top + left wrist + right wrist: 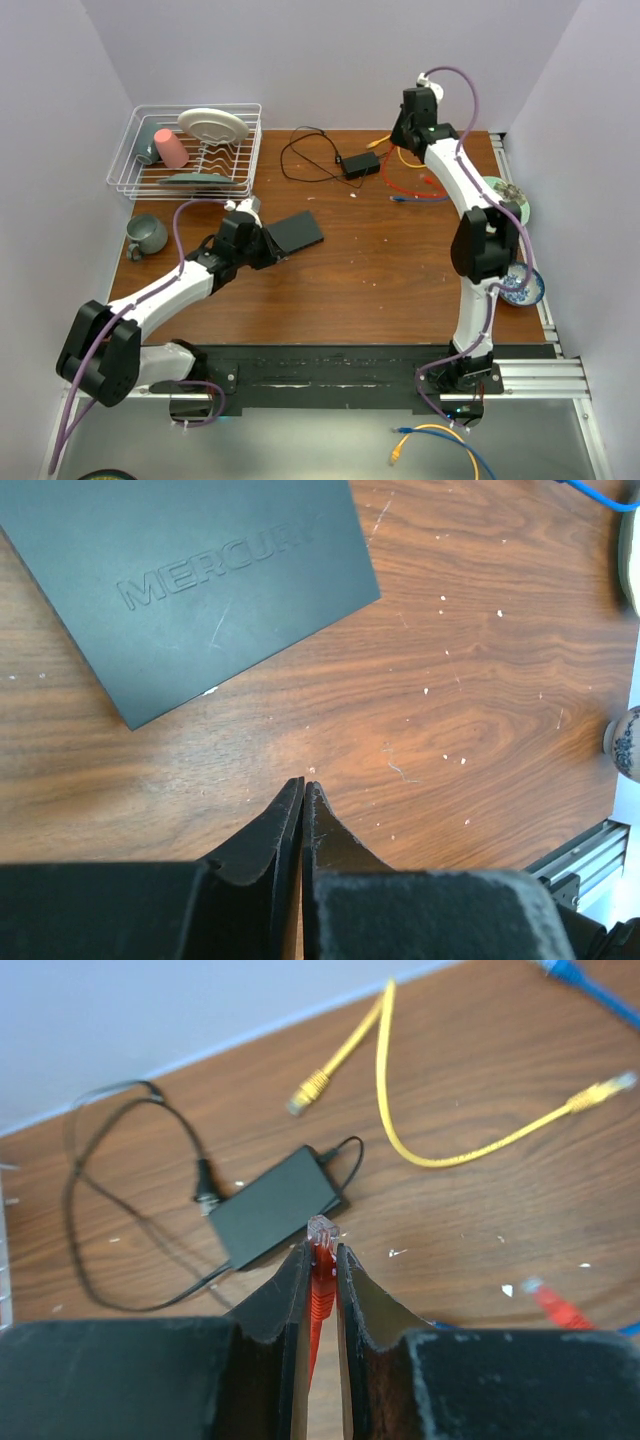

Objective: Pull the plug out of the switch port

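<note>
Over the far side of the wooden surface (400, 270), the right claw (320, 1252) was closed on the clear plug (321, 1228) of a red cable (316, 1305), with a small black adapter (275, 1208) lying to the left of it. The flat black switch box (190, 580) lay well apart from the plug, near the left claw (303, 785), whose fingers were pressed together on nothing. Its port row I could not see.

Switch box (190, 580) matte black, tone-on-tone MERCURY lettering. Plug (321, 1228) clear, on red cable (318, 1295). Adapter (275, 1205) black, cord black. 2 yellow cables (440, 1163), 2 blue cables (560, 970). Table (450, 730) brown wood grain. Cup (170, 148) pink. Bowl (524, 287) blue-white patterned.
</note>
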Action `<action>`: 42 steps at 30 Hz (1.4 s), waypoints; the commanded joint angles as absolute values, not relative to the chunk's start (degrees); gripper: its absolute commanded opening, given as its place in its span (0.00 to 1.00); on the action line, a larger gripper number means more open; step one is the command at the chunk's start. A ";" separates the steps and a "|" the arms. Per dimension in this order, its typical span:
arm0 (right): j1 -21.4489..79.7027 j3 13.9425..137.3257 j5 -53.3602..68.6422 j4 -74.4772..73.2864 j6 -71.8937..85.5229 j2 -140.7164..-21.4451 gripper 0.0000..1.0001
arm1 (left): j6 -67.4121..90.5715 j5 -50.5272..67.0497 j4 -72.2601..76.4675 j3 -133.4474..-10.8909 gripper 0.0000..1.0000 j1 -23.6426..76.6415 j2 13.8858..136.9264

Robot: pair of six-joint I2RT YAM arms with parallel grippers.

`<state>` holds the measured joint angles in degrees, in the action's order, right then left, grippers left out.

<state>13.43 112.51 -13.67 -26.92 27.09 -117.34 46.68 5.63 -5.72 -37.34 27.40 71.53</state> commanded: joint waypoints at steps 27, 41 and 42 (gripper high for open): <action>26.45 90.55 -9.24 -6.25 32.08 -95.90 0.54 | 40.96 -7.21 -18.45 -53.34 0.04 21.27 73.47; 32.70 82.09 2.02 -6.07 29.18 -108.10 0.31 | 53.44 -15.47 -18.81 -44.74 0.03 17.15 79.10; 32.70 82.09 2.11 -5.89 29.53 -108.98 0.32 | 54.05 -15.73 -18.72 -44.48 0.03 16.79 79.71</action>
